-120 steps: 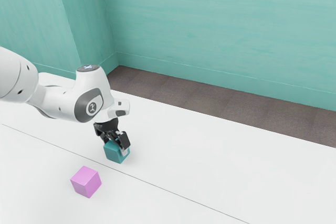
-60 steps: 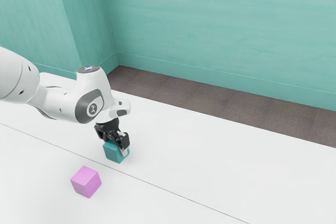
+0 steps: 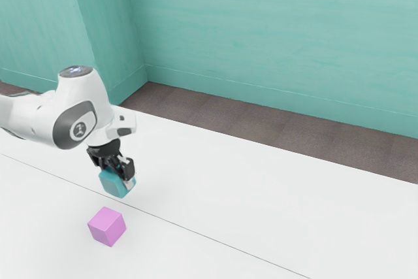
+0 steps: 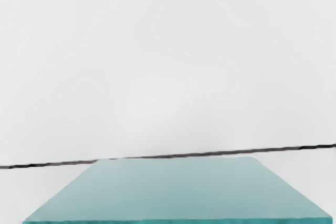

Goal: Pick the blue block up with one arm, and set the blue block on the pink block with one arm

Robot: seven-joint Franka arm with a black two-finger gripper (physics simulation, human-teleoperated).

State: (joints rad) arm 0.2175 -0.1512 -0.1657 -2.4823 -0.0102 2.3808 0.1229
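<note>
The blue block [image 3: 115,183] is a small teal cube, held off the white table [image 3: 274,207] with my gripper [image 3: 115,176] shut on it from two sides. The pink block [image 3: 107,225] rests on the table just below and slightly toward the exterior view's left of the held cube, with a gap between them. In the wrist view the blue block [image 4: 178,190] is a wide teal face right under my hand, above the white tabletop.
A thin dark seam [image 3: 215,236] crosses the table diagonally; the same seam [image 4: 168,156] appears in the wrist view. Beyond the table's far edge lies a brown floor [image 3: 294,125] and teal walls [image 3: 261,31].
My gripper has lifted the blue block off the table and carried it toward the exterior view's left, to a spot above the pink block. The pink block has stayed where it was.
</note>
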